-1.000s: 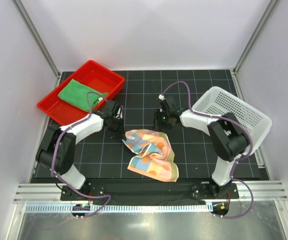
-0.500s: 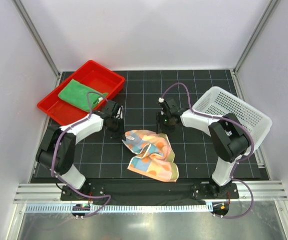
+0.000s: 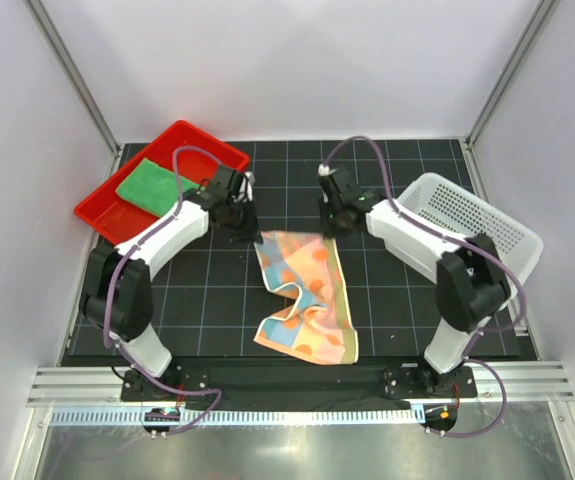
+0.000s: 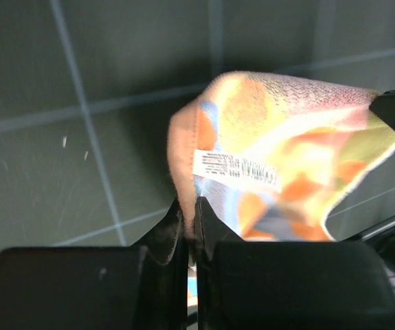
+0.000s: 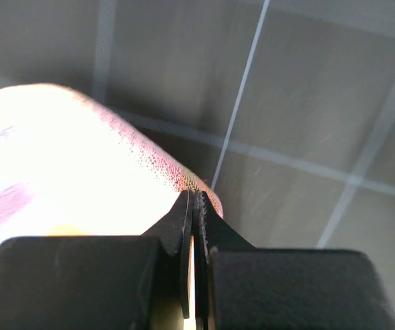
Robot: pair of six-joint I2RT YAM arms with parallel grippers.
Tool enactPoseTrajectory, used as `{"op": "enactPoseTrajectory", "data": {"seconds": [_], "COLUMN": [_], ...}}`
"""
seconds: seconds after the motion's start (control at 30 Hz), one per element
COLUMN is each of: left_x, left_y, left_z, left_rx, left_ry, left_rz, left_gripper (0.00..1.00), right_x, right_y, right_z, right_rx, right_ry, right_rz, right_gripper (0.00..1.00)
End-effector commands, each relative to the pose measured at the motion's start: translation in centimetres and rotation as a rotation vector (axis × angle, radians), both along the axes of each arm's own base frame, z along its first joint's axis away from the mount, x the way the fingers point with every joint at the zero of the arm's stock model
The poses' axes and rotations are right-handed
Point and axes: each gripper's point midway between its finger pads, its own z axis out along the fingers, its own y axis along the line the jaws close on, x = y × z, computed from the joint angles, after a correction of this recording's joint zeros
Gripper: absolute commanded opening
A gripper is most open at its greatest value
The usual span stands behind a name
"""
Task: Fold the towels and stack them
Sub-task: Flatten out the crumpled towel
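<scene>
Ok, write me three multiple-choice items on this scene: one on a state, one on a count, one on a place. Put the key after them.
1. The striped towel is:
A. lying loose, untouched
B. pinched at its far corners by the left tool and the right tool
C. folded into a neat square

2. Towels showing in the top view:
A. one
B. two
C. three

3. The green towel lies:
A. in the red tray
B. under the striped towel
C. in the left tool

Key:
1 B, each wrist view shows fingertips closed on a cloth edge.
2 B, only the striped one and the green one show.
3 A, the green cloth sits inside the tray's red walls at the far left.
</scene>
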Motion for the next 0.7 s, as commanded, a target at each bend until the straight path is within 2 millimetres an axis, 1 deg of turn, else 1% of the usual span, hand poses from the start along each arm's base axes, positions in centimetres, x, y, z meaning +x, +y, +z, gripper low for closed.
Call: {"op": "enactPoseTrajectory", "data": {"seconds": [0.0, 0.03, 0.07, 0.1, 0.13, 0.17, 0.2, 0.23, 0.27, 0.33, 0.37, 0.4, 0.43, 0.47, 0.5, 0.57, 0.6, 0.63, 0.67], "left_x": [0.7, 0.3, -0.3, -1.5, -2.3, -3.0, -3.1, -4.5, -4.9, -5.6, -5.7, -5.7, -5.8, -5.7, -5.6, -5.7, -5.7, -5.8, -6.1], "left_y": [-0.2, -0.2, -0.1, 0.3, 0.7, 0.9, 1.1, 1.7, 1.9, 2.5, 2.5, 2.5, 2.5, 2.6, 2.7, 2.8, 2.9, 3.0, 3.1], "left_z": [5.0, 4.9, 4.4, 3.1, 1.9, 0.9, 0.2, -1.8, -2.5, -4.0, -4.3, -4.5, -4.7, -4.7, -4.6, -4.7, -4.7, -4.8, -5.1], "left_rx": [-0.026, -0.03, -0.026, -0.014, -0.004, 0.003, 0.003, 0.023, 0.027, 0.047, 0.05, 0.051, 0.055, 0.057, 0.061, 0.073, 0.075, 0.079, 0.086], "left_ry": [-0.088, -0.078, -0.061, -0.028, -0.005, 0.012, 0.011, 0.058, 0.071, 0.094, 0.098, 0.099, 0.103, 0.104, 0.1, 0.1, 0.103, 0.106, 0.113], "left_rz": [-0.032, -0.037, -0.04, -0.039, -0.037, -0.034, -0.024, -0.02, -0.017, -0.005, -0.004, -0.004, -0.001, 0.001, 0.004, 0.001, -0.001, -0.003, -0.008], "left_gripper": [0.0, 0.0, 0.0, 0.0, 0.0, 0.0, 0.0, 0.0, 0.0, 0.0, 0.0, 0.0, 0.0, 0.0, 0.0, 0.0, 0.0, 0.0, 0.0], "right_x": [1.2, 0.3, -0.5, -2.4, -3.8, -4.9, -5.9, -7.6, -8.4, -9.9, -10.7, -11.1, -11.4, -11.5, -11.1, -10.8, -10.0, -9.5, -8.4], "right_y": [-2.2, -2.3, -2.5, -3.0, -2.1, -2.0, -1.9, -1.8, -1.7, -1.8, -1.2, -1.0, -0.3, 0.0, 0.6, 1.4, 1.9, 2.2, 2.6], "right_z": [9.7, 9.5, 9.0, 6.7, 6.3, 5.4, 4.2, 2.2, 1.4, -0.4, -0.6, -0.7, -0.2, 0.2, 1.0, 1.8, 2.3, 2.3, 2.5], "right_rx": [-0.018, -0.02, -0.018, -0.031, 0.013, 0.026, 0.033, 0.046, 0.046, 0.051, 0.09, 0.101, 0.141, 0.156, 0.178, 0.199, 0.203, 0.201, 0.2], "right_ry": [-0.228, -0.209, -0.189, -0.128, -0.109, -0.084, -0.058, -0.013, 0.004, 0.049, 0.084, 0.096, 0.1, 0.098, 0.085, 0.083, 0.07, 0.068, 0.053], "right_rz": [-0.075, -0.069, -0.071, -0.072, -0.041, -0.032, -0.024, -0.018, -0.016, -0.004, 0.024, 0.037, 0.073, 0.089, 0.107, 0.142, 0.143, 0.143, 0.14], "right_gripper": [0.01, 0.01, 0.01, 0.01, 0.01, 0.01, 0.01, 0.01, 0.01, 0.13, 0.2, 0.3, 0.35, 0.39, 0.47, 0.53, 0.58, 0.59, 0.6]}}
